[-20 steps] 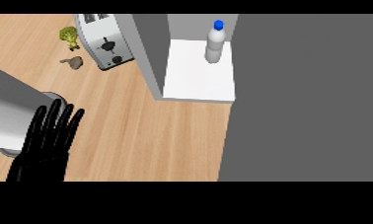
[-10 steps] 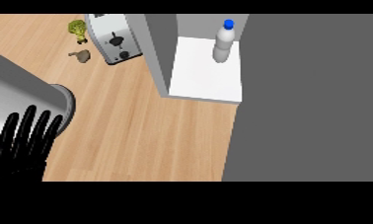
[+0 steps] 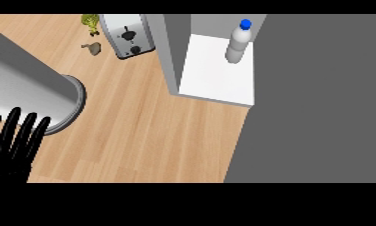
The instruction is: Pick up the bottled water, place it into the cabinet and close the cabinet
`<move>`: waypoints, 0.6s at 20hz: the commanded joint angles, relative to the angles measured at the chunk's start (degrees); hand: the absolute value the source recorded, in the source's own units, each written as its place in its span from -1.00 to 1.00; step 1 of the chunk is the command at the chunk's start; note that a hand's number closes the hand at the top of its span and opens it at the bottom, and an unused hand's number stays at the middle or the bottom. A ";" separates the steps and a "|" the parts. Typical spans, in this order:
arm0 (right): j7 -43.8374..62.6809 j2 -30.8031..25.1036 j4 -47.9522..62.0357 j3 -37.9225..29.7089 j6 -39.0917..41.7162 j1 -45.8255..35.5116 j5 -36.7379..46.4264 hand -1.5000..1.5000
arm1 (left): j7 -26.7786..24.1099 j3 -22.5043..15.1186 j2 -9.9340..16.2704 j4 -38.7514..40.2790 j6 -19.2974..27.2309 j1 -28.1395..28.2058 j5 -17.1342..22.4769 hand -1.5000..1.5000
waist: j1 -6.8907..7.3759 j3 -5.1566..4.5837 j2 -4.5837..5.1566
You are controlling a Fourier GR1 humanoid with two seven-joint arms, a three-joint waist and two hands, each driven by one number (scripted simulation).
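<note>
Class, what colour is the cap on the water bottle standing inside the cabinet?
Blue, on the water bottle in the cabinet; head view.

Silver toaster (image 3: 129, 41) at back of wooden counter (image 3: 154, 135), upright, touching the grey wall to its right. Left of it: small yellow-green thing (image 3: 90, 22) near back edge, small brownish thing (image 3: 93, 48) just below, both too small to identify.

Bare wood in front, walls by the shelf

The wooden counter (image 3: 147, 135) has open room. A grey cabinet wall (image 3: 170, 53) and big grey door (image 3: 312, 100) fence the white shelf (image 3: 217, 78); the cabinet's back wall blocks the back.
</note>
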 commanded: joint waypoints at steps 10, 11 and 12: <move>7.97 -2.74 -1.62 6.03 6.25 -13.65 2.25 -1.00 | 1.14 1.51 2.95 0.42 -4.39 -0.03 1.22 -1.00 | 4.71 -0.68 0.59; 7.74 -2.68 -1.42 5.23 6.17 -14.74 2.28 1.00 | 0.88 2.04 3.07 0.03 -4.26 -0.07 1.23 -1.00 | 5.28 -0.62 0.41; 7.83 -2.27 -0.89 5.12 6.00 -15.74 1.91 1.00 | 1.30 2.05 3.31 0.57 -4.40 -0.35 1.40 -1.00 | 4.98 -0.65 0.73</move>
